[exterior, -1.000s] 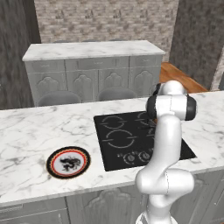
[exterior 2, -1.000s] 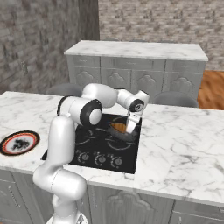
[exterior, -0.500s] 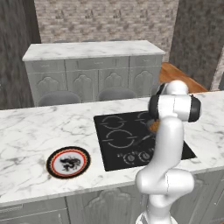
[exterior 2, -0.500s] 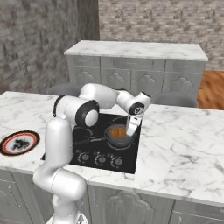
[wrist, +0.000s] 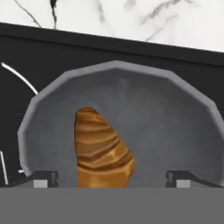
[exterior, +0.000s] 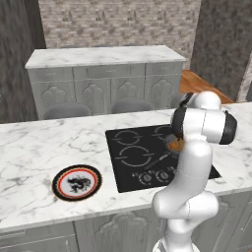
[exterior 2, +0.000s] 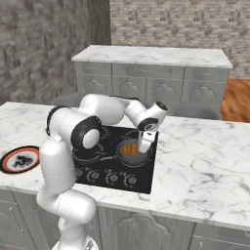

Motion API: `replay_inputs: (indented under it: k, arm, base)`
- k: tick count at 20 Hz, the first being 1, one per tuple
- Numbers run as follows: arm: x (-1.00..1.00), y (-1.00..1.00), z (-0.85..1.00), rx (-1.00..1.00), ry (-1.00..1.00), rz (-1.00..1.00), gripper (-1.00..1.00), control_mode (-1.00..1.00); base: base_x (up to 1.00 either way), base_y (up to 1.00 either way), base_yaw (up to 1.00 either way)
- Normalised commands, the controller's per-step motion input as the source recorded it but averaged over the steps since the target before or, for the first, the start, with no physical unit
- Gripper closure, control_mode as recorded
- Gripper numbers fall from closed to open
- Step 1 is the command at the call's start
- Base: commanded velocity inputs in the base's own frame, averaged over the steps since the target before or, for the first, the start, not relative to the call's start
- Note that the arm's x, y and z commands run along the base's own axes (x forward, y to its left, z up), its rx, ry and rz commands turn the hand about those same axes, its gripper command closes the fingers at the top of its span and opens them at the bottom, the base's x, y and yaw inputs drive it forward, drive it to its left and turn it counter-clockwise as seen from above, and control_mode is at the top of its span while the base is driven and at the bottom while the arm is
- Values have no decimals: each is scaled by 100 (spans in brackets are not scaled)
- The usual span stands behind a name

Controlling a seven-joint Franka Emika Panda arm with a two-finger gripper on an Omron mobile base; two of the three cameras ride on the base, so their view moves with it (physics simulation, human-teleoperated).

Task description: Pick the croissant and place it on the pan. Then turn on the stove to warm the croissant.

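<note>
Croissant (wrist: pixel 103 153) is already laid in the pan (wrist: pixel 175 127), directly below the wide-open, empty claw (wrist: pixel 111 179); stove knobs (exterior 2: pixel 111 177) are found nearer the worktop's front edge.

Kitchen: marble counter (exterior: pixel 29 147) w/ black stove (exterior: pixel 133 152), grey cabinets (exterior 2: pixel 146 80), brick wall (exterior: pixel 118 22).

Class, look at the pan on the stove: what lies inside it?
The croissant lies inside the pan, on its grey floor. Its near end is cut off at the bottom of the hand view, so that part cannot be seen.
</note>
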Motion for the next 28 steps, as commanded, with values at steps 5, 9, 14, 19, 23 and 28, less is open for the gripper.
replay_inputs:
  k: [5, 9, 14, 19, 23, 28]
  arm:
    - [-30, 12, 43, 0, -32, 2, -100, -100]
    - [-65, -2, 19, 0, -34, 0, -100, -100]
    - [-56, 0, 41, -6, -19, 0, -100, -100]
    - [-55, 0, 47, -11, -8, 0, -100, -100]
    - [-43, 0, 41, -16, 0, 5, -100, -100]
    - [-32, 11, 13, -23, 3, 13, -100, -100]
  base:
    - [0, 0, 0]
    - [0, 0, 0]
    - [0, 0, 0]
    - [0, 0, 0]
    - [0, 0, 0]
    - [0, 0, 0]
